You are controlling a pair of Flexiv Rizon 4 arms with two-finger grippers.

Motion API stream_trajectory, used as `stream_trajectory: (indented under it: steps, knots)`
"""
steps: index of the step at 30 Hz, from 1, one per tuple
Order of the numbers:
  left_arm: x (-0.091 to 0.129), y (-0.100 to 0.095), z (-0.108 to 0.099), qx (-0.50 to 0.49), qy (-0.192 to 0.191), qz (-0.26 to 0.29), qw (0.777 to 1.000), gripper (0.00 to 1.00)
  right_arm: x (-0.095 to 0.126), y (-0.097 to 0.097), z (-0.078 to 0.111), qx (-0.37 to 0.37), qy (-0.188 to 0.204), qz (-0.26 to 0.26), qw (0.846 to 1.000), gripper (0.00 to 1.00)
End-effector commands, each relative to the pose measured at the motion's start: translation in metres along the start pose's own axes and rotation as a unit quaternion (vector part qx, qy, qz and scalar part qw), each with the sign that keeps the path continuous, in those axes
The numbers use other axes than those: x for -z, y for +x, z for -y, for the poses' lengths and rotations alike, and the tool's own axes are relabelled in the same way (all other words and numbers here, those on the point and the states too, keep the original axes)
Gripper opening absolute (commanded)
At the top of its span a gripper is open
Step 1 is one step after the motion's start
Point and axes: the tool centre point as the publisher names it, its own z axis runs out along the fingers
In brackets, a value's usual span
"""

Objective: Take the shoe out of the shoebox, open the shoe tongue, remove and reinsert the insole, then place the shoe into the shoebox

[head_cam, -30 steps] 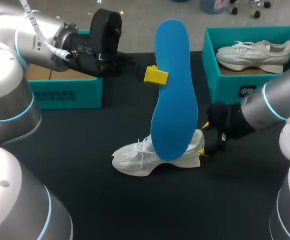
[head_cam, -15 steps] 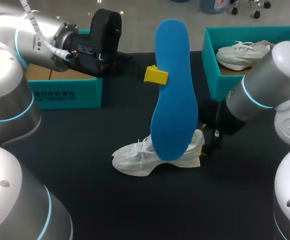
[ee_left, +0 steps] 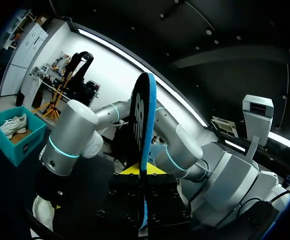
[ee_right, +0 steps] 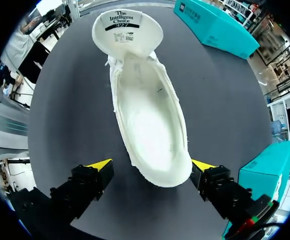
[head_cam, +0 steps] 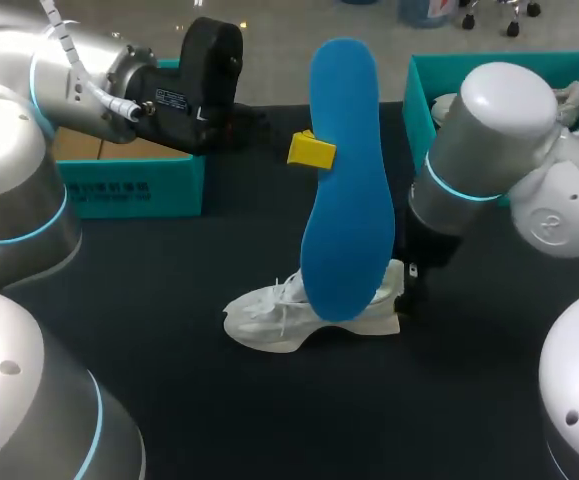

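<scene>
Insole up in the air, shoe open below: I am reckoning the reinsertion is the risky part.

My left gripper (ee_left: 140, 171) is clamping the blue insole (head_cam: 344, 200) and holding it upright in the middle of the head view. The white shoe (head_cam: 279, 320) is lying on the table (head_cam: 169, 400) at lower centre, with its tongue (ee_right: 127, 30) folded back. My right gripper (ee_right: 150, 166) is standing spread around the heel. One yellow tip is just beside the heel and the other is apart from it, so nothing is being gripped. If those fingers are closing unevenly, I am expecting the nearer one to shove the shoe sideways. I also judge the thin pinch on the insole is risking a pivot, so its toe may be catching the collar. The shoebox (head_cam: 129, 190) is sitting at the left.
</scene>
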Motion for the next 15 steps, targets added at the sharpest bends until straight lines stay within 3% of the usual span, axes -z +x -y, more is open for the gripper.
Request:
stream_trajectory:
  steps: [1, 4, 15]
  knots:
    - [-0.0002, 0.0000, -0.0010, 0.000, 0.001, 0.000, 1.000, 0.00, 0.0023, -0.0015, -0.0104, 0.014, 0.086, -0.025, 0.996, 1.00]
    - [-0.0002, 0.0000, -0.0010, 0.000, 0.001, 0.000, 1.000, 0.00, 0.0019, -0.0020, -0.0121, 0.003, 0.085, -0.051, 0.995, 1.00]
    - [-0.0002, 0.0000, -0.0010, 0.000, 0.001, 0.000, 1.000, 0.00, 0.0071, -0.0055, -0.0143, -0.016, 0.070, -0.041, 0.997, 1.00]
